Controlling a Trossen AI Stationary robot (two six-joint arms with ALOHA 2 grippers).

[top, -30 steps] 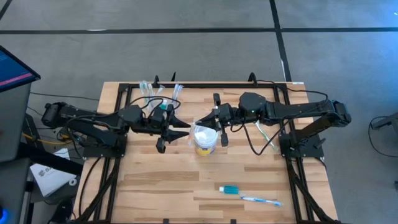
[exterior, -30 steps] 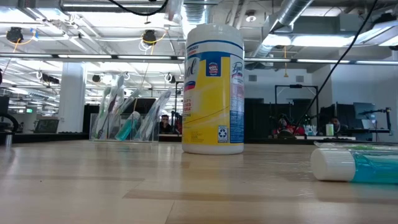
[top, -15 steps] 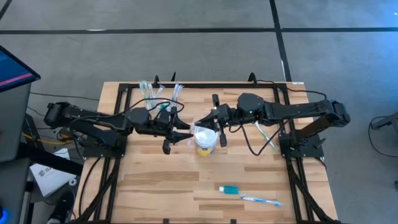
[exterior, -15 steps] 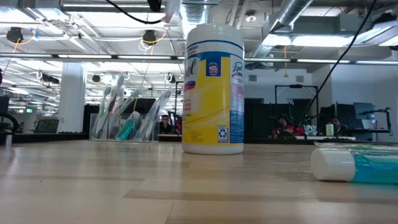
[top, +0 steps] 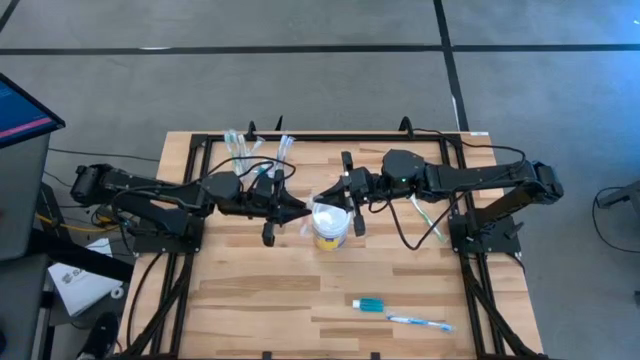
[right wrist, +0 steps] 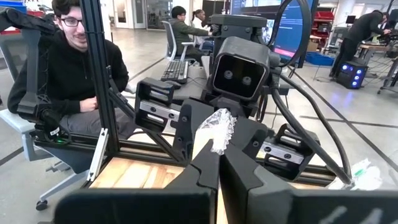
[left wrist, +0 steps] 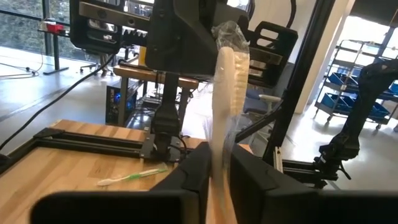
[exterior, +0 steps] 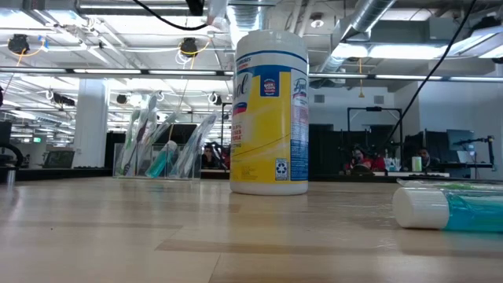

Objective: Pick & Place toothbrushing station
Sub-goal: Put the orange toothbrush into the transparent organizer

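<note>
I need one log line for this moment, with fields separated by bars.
left gripper: shut on wrapped item | right gripper: shut on same wrapped item | toothbrushing station: at table's far edge, not held

Bright, even overhead light — window glare in the left wrist view, soft shadows.

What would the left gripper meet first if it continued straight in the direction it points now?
Probably the right gripper. The left gripper points across the table toward it, holding a wrapped toothbrush above the round tub. Depth is unclear, so the tub's top may come first.
</note>
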